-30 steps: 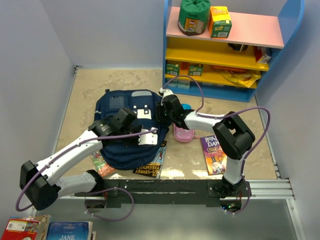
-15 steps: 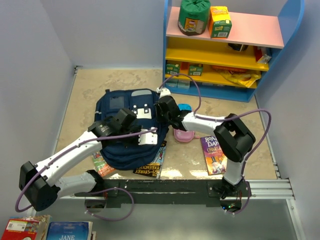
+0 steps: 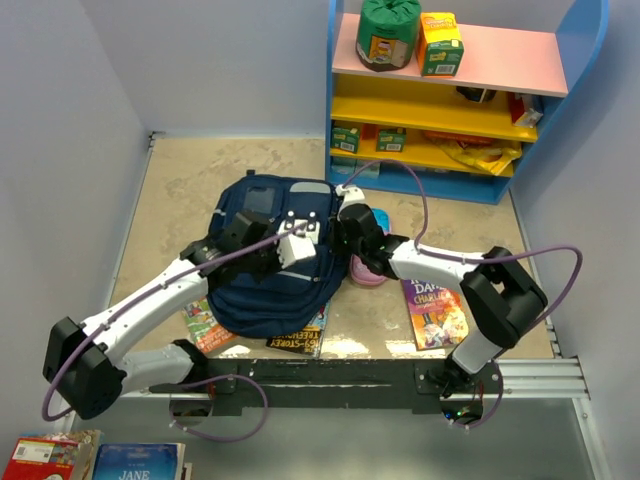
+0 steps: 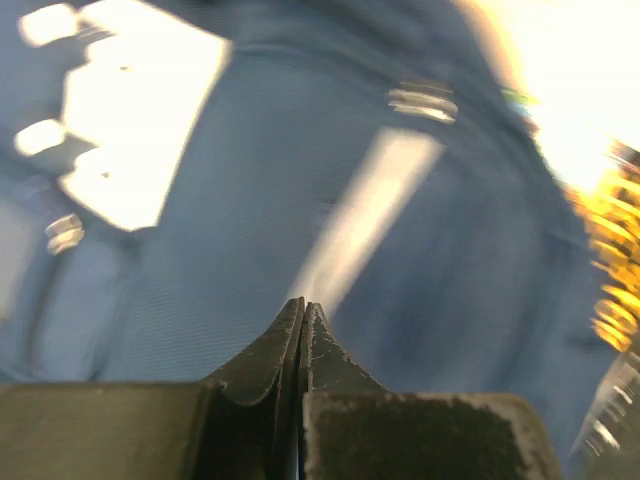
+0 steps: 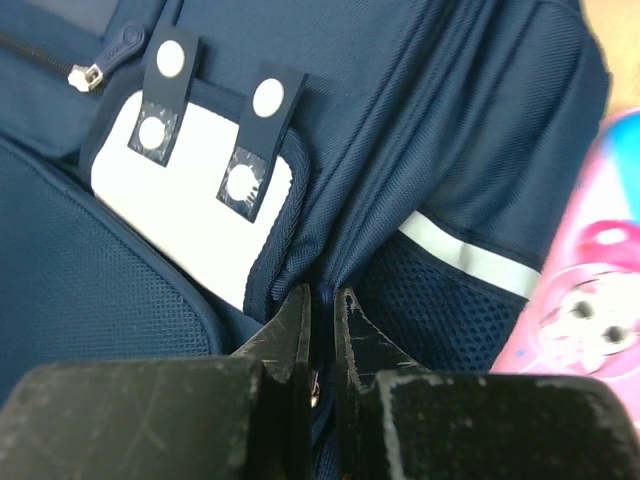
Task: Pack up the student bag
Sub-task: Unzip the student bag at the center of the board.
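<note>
The backpack (image 3: 262, 290) is laid on the tabletop (image 3: 190, 190) between the arms. Its side seam is pinched by the right hand (image 5: 318, 292). The left hand (image 4: 302, 303) is pressed together, empty. Books (image 3: 432, 312) and a pencil case (image 3: 372, 270) are yet to be packed.

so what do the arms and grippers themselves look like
Both the left arm and the right arm have white links between chunky black joints, each with a looping purple cable. The left gripper and right gripper are black, with scuffed, worn fingers tapering to thin tips.
</note>
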